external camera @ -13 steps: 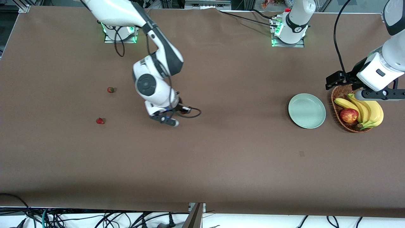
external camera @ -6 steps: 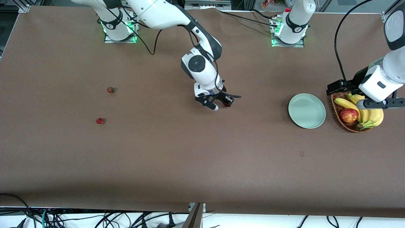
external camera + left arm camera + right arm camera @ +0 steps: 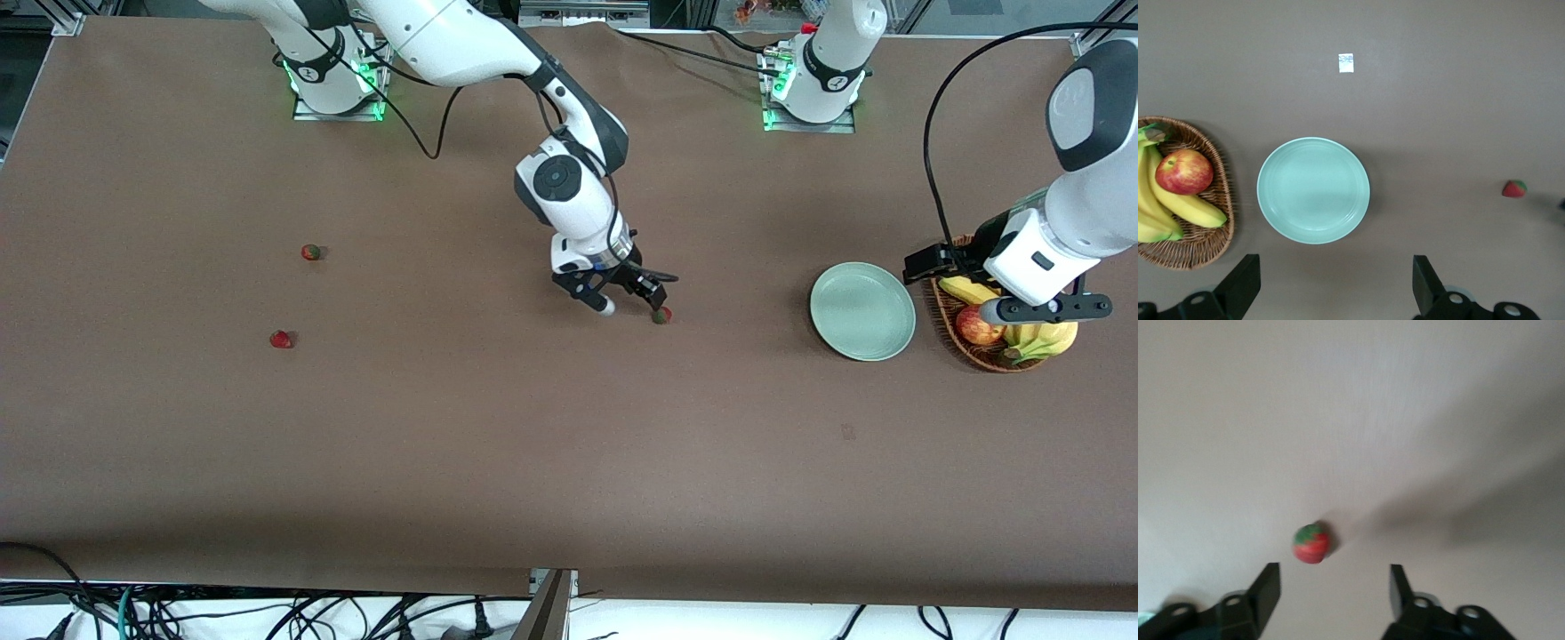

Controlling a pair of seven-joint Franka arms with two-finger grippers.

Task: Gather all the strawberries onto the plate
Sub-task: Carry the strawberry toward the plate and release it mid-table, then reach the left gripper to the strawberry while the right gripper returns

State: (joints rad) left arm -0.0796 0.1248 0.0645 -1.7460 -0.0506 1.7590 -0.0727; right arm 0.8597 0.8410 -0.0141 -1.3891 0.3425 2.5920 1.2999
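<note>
One strawberry [image 3: 661, 314] [image 3: 1312, 543] lies on the brown table, between the robots' ends and apart from the plate. My right gripper [image 3: 629, 300] [image 3: 1333, 572] hangs low just beside it, open, with nothing between its fingers. Two more strawberries [image 3: 310, 252] [image 3: 281, 339] lie toward the right arm's end of the table. The mint-green plate [image 3: 862, 311] [image 3: 1313, 190] holds nothing. My left gripper [image 3: 1045, 308] [image 3: 1335, 267] hovers open over the fruit basket beside the plate. In the left wrist view the dropped strawberry [image 3: 1514, 189] shows well away from the plate.
A wicker basket [image 3: 989, 357] [image 3: 1211, 240] with bananas [image 3: 1051, 336] and a red apple [image 3: 973, 327] stands next to the plate at the left arm's end. A small white tag [image 3: 1346, 63] lies on the cloth nearer the front camera than the plate.
My right gripper carried a strawberry toward the plate's end of the table, then opened; the berry now rests on the cloth. My left arm drifted slightly over the basket.
</note>
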